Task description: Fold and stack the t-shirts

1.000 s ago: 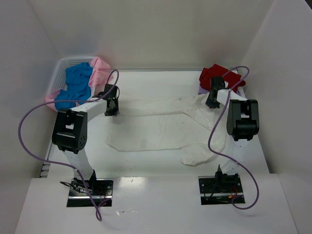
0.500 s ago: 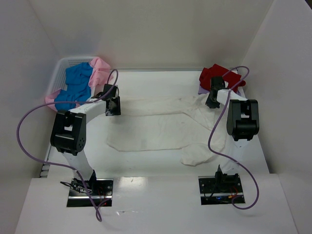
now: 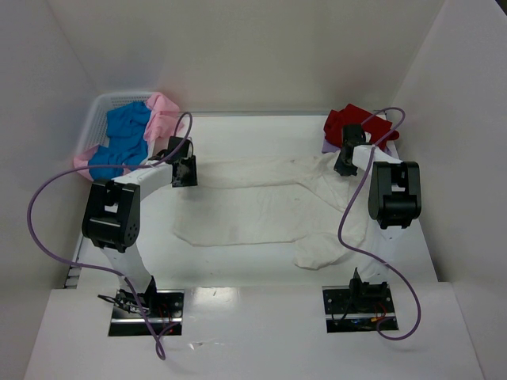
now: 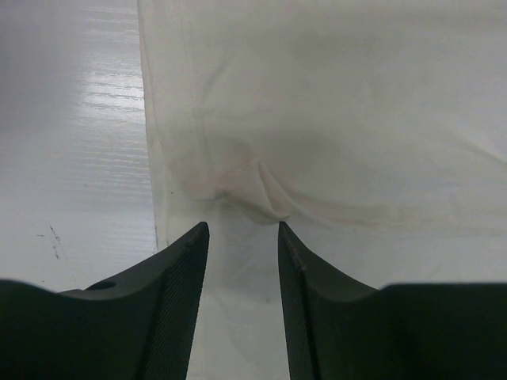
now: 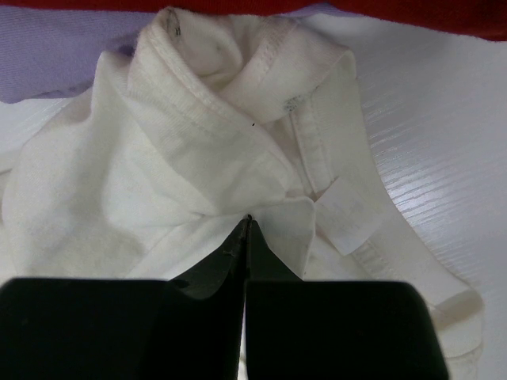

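Jaws parted wider than a second ago, the left gripper (image 4: pixel 242 231) hovers over one cream-white t-shirt (image 3: pixel 261 210). The right gripper (image 5: pixel 246 221) pinches its bunched edge beside one red t-shirt (image 3: pixel 348 123) and one lavender t-shirt (image 5: pixel 47 55).

1. The left gripper (image 4: pixel 242 229) is at the bottom of the view.
2. Its two dark fingers (image 4: pixel 170 317) point up and stand apart, with a gap between them.
3. Nothing is pinched between the fingers.
4. A cream-white t-shirt (image 4: pixel 356 119) lies flat under the gripper and fills most of the view.
5. A small wrinkle (image 4: pixel 269 194) pokes up in the cloth just past the gap.
6. A faint pinkish stain (image 4: pixel 214 178) sits beside the wrinkle.
7. The shirt's edge (image 4: pixel 150 119) runs down the left side.
8. Left of that edge is the shiny white table (image 4: pixel 71 158).
9. The table has a few tiny dark marks (image 4: pixel 51 237).
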